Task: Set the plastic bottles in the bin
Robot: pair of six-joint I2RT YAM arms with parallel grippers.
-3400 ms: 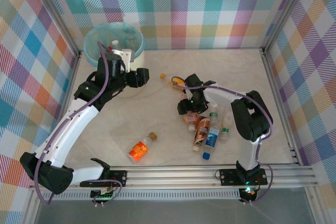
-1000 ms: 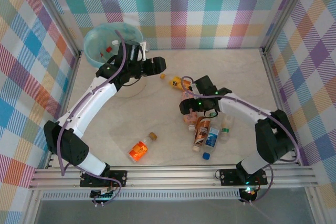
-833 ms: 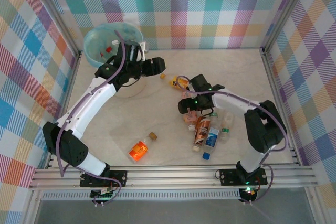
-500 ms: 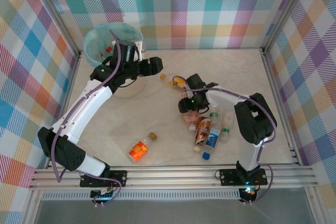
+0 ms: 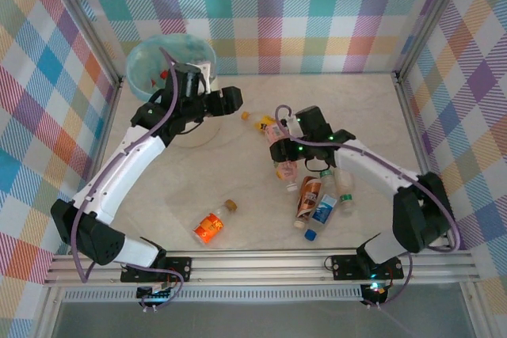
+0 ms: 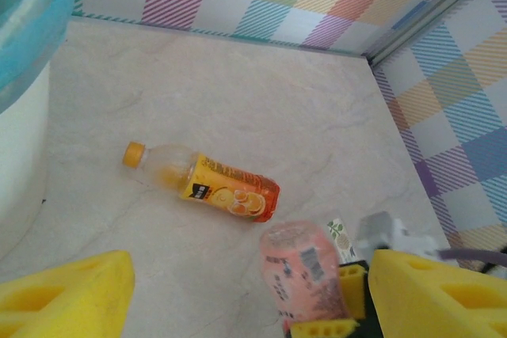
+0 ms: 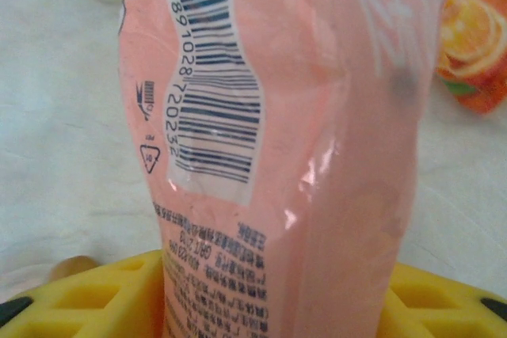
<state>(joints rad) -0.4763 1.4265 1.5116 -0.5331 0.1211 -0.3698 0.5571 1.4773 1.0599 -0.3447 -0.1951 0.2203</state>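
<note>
My right gripper (image 5: pixel 279 135) is shut on a pink-labelled plastic bottle (image 5: pixel 276 131), held just off the pile. In the right wrist view the pink bottle (image 7: pixel 277 116) stands between the yellow pads (image 7: pixel 87 298). The left wrist view shows the pink bottle (image 6: pixel 305 275) base-up in the right gripper's pads. An orange-labelled bottle (image 5: pixel 261 123) (image 6: pixel 214 184) lies beside it. More bottles (image 5: pixel 315 199) lie heaped at right, and one lies alone (image 5: pixel 210 227) near the front. My left gripper (image 5: pixel 198 78) (image 6: pixel 253 306) is open and holds nothing, next to the bin (image 5: pixel 150 61) (image 6: pixel 24 77).
Checked walls close the table at the back and both sides, and a metal rail (image 5: pixel 261 260) runs along the front. A brown cap (image 5: pixel 230 205) sits on the lone bottle. Bare tabletop (image 5: pixel 182 172) stretches between the bin and the pile.
The right gripper has closed on the pink bottle and carried it up and away from the pile. The left arm has shifted only slightly beside the bin.
</note>
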